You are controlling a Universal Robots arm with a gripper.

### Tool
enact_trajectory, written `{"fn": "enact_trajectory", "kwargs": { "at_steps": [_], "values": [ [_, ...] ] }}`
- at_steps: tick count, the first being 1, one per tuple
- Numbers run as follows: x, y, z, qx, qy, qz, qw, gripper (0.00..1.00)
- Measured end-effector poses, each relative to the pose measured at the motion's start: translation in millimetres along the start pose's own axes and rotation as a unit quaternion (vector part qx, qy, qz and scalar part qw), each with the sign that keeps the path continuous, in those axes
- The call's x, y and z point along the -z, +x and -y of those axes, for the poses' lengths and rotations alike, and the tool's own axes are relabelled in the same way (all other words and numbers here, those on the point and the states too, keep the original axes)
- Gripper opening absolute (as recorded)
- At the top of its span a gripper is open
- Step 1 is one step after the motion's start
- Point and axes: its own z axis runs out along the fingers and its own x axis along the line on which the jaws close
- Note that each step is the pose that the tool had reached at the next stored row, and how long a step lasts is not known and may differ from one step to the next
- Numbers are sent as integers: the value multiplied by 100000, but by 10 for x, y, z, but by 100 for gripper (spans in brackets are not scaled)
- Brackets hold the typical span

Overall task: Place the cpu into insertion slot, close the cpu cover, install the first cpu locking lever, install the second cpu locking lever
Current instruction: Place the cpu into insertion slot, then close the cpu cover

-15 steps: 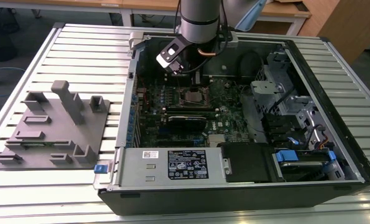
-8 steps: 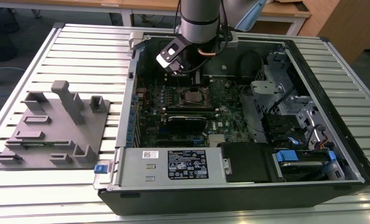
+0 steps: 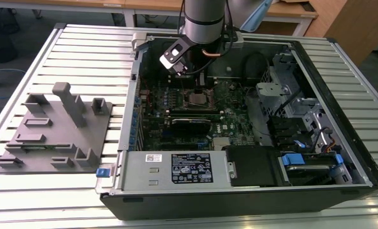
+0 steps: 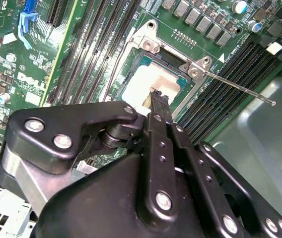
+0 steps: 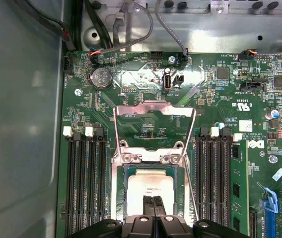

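Note:
The cpu [image 5: 151, 182] lies flat in the insertion slot [image 5: 117, 196], its pale silver top facing up; in the second wrist view the cpu [image 4: 146, 82] shows bright inside the slot's rim [image 4: 148, 43]. The cpu cover [image 5: 131, 112] stands flipped open beyond the slot, the board visible through its window. A thin wire locking lever [image 4: 240, 88] sticks out free to one side. My gripper [image 5: 155, 202] hovers right over the cpu's near edge, with its two black fingers pressed together and nothing between them. In the exterior view the gripper [image 3: 183, 72] hangs above the slot [image 3: 198, 98].
Black memory slots [image 5: 84, 183] flank the socket on both sides. The open computer case [image 3: 341, 181] lies on a slatted table, with drive bays at the exterior view's right. A grey fixture block [image 3: 55, 129] stands at the exterior view's left.

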Motion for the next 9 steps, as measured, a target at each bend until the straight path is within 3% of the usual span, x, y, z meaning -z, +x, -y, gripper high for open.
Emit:
{"fn": "enact_trajectory", "kwargs": {
  "at_steps": [9],
  "values": [
    [41,1,-3,0,1,0,100000,11]
  ]
}}
